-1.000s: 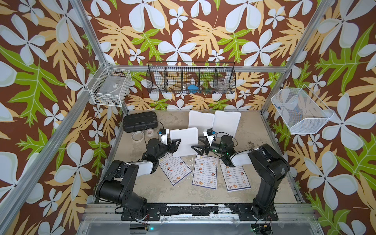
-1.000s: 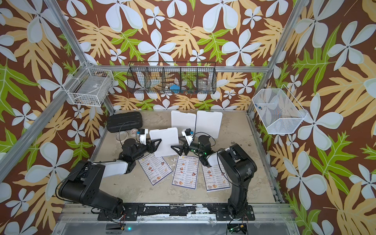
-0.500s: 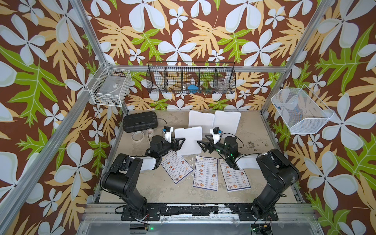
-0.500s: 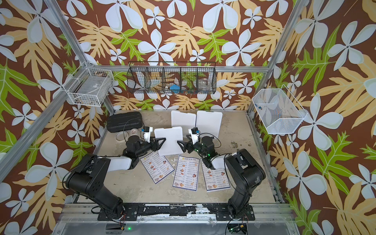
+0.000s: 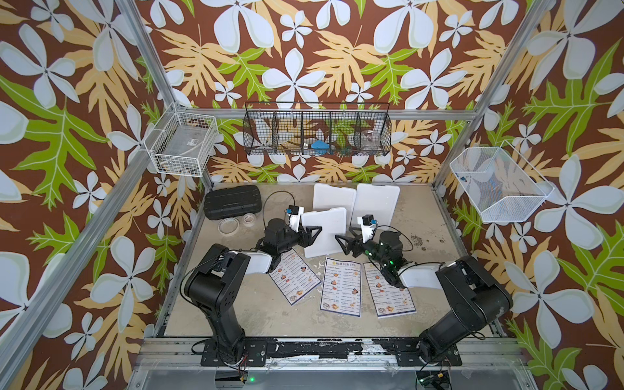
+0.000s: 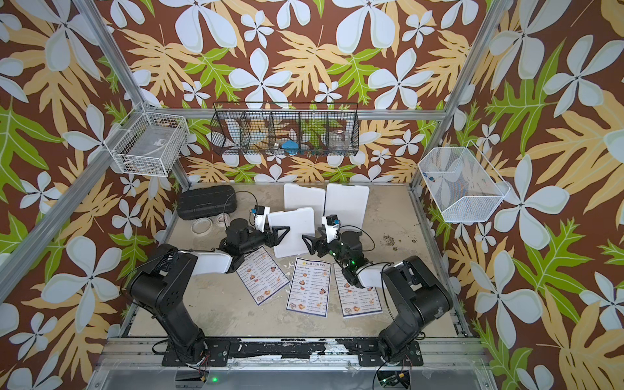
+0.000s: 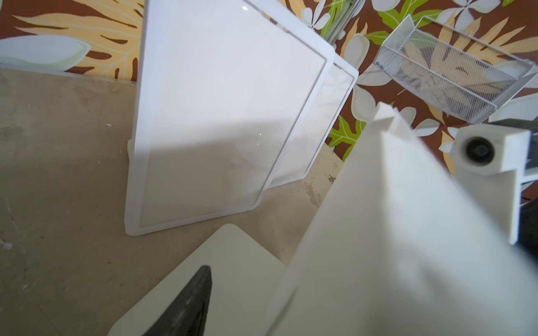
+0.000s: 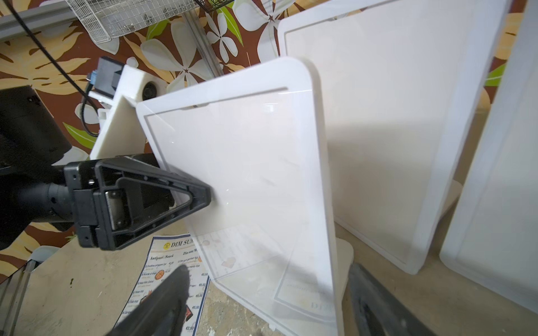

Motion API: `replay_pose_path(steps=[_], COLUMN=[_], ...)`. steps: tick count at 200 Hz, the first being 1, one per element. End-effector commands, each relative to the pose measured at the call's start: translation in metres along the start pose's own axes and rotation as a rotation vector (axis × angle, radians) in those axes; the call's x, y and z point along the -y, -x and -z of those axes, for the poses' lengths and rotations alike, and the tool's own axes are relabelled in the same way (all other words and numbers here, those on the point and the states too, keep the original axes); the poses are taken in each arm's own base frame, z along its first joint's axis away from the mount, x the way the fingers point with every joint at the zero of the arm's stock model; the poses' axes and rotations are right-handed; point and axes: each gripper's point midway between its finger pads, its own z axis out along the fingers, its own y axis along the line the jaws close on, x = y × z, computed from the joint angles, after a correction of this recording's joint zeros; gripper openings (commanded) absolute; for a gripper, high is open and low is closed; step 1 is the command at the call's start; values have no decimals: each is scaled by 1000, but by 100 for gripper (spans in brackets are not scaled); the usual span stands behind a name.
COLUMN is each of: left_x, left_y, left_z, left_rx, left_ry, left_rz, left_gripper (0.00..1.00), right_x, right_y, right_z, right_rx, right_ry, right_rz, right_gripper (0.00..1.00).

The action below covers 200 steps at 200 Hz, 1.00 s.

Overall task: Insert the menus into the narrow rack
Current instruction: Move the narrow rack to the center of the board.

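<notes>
The sandy surface (image 5: 236, 314) is seen in both top views, with two white panels (image 5: 376, 202) stood upright side by side near its far wall. A third, the front panel (image 5: 326, 233), is stood tilted ahead of them, between the two arms.

The three menus (image 5: 341, 287) are laid flat on the surface in a row, on the near side of the front panel. The left one (image 5: 295, 277) is skewed and partly covered by the left arm. The right one (image 5: 393, 295) is partly covered by the right arm.

The left gripper (image 5: 312, 234) is part open over the front panel's left edge, one finger (image 8: 186, 197) in front of its face. The right gripper (image 5: 344, 236) is held open just beside the panel's right edge, nothing being held in it.
</notes>
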Motion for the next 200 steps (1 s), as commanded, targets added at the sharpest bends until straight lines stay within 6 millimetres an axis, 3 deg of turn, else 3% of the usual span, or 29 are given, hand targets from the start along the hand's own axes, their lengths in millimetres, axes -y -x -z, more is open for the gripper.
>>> replay_pose_path(steps=[1,29,57,85,92,134,152,175,200], left_x=[3,7,6,1,1,12,-6,-31,-16], left_y=[-7,-10,-9,-2,0,23,36,47,44], left_z=[-7,-17,-19,-7,-2,52,85,147,184], left_rx=[-21,-37,-35,-1,13,115,167,285,380], left_ry=[-1,-4,6,70,91,188,380,664,622], left_rz=[-7,-11,-14,-27,-29,-10,55,172,143], left_gripper=[61,62,69,86,99,100,100,100,100], right_x=[0,-2,0,7,8,21,28,40,58], right_y=[9,11,14,17,17,21,20,16,9], right_z=[8,20,29,42,46,74,85,100,125], right_rx=[38,53,66,77,79,79,71,59,140], right_ry=[-19,-35,-67,-131,-145,-281,-350,-455,-577], right_rz=[12,11,6,0,-2,-110,-174,-252,-412], right_gripper=[86,85,85,86,86,92,96,100,100])
